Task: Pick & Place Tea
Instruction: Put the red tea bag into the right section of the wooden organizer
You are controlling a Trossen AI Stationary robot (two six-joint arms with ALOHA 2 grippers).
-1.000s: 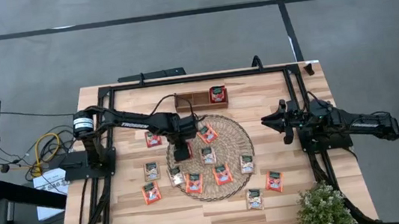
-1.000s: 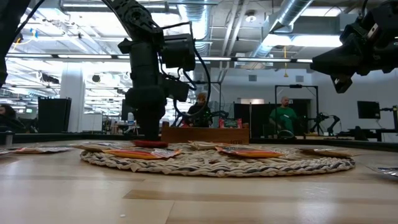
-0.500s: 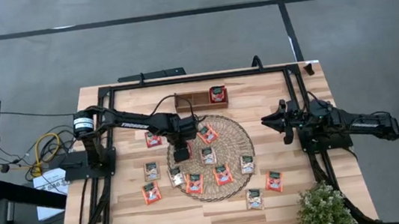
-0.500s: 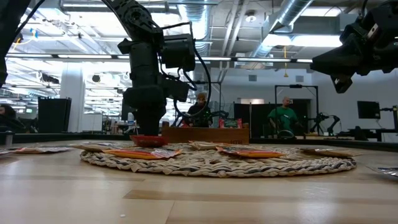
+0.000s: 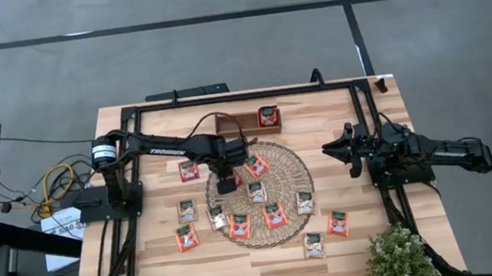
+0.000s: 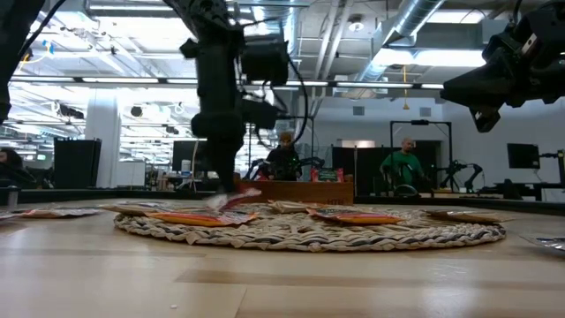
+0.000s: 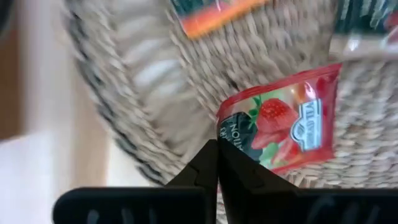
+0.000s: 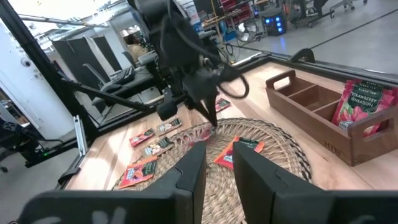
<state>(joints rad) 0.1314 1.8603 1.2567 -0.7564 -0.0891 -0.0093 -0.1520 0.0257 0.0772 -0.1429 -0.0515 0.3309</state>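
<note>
You see the left gripper (image 7: 216,163) pinched fully together on one corner of a red square strawberry tea sachet with a dark green patch (image 7: 283,121), which hangs tilted just above the round woven straw mat (image 5: 266,191). In the low view that sachet (image 6: 237,198) is clear of the weave at one end, below the dark left arm (image 6: 221,97). From above, the left gripper (image 5: 225,182) sits over the mat's left part, near the brown wooden compartment tray (image 5: 243,124). Red sachets stand in the tray's right compartment. More flat sachets lie on the mat, among them an orange one (image 5: 273,215) and a pale one (image 5: 256,191); others rest on the light wooden table (image 5: 158,259), such as an orange one (image 5: 186,239). The right gripper (image 5: 331,150) hangs above the table's right side, well apart from the mat, its fingers (image 8: 189,171) slightly parted and holding nothing.
</note>
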